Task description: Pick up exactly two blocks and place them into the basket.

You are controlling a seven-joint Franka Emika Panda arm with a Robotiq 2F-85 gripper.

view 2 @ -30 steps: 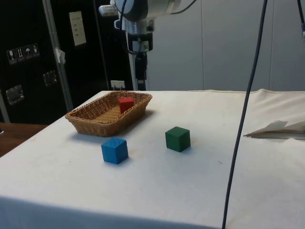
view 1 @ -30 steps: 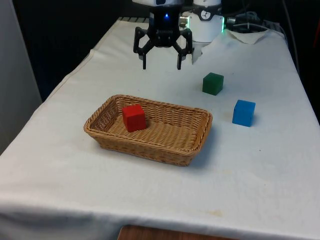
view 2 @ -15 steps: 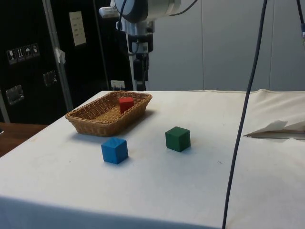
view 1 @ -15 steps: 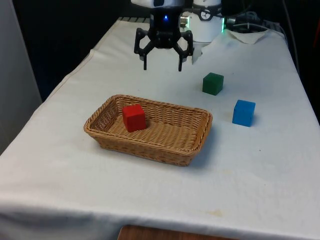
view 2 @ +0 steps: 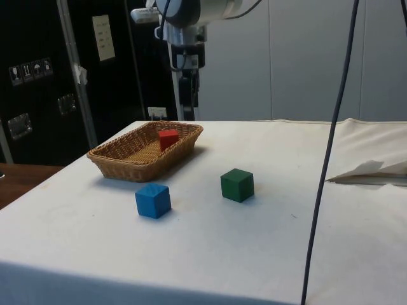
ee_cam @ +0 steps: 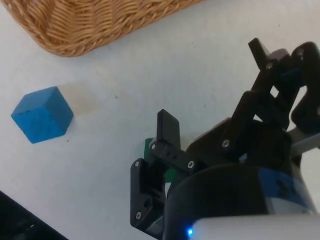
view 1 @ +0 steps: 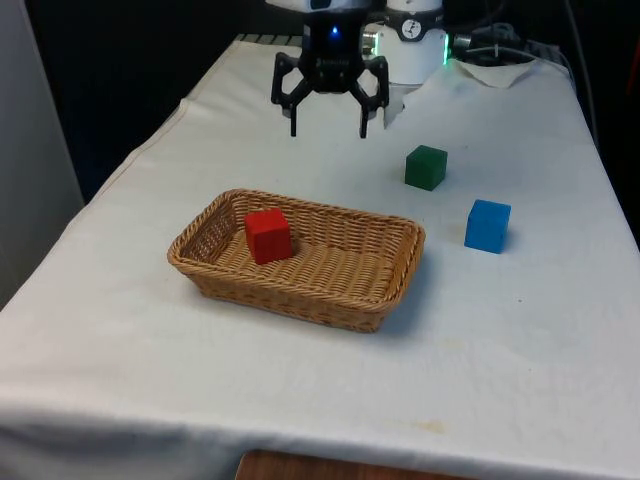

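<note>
Above the counter (view 1: 300,400), beyond the basket (view 1: 392,240), the gripper (view 1: 327,128) hangs with jaws spread and empty. The red block (view 1: 268,236) lies in the basket; the green block (view 1: 426,167) and blue block (view 1: 487,225) sit outside. An off-centre descent could nudge the next block aside. Against the earlier frames, the gripper has drifted slightly toward the green block.

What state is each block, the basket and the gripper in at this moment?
red block: lying inside the basket.
basket: upright on the table, holding one block.
green block: on the cloth, untouched.
blue block: on the cloth, untouched.
gripper: open, empty, raised above the table.
</note>
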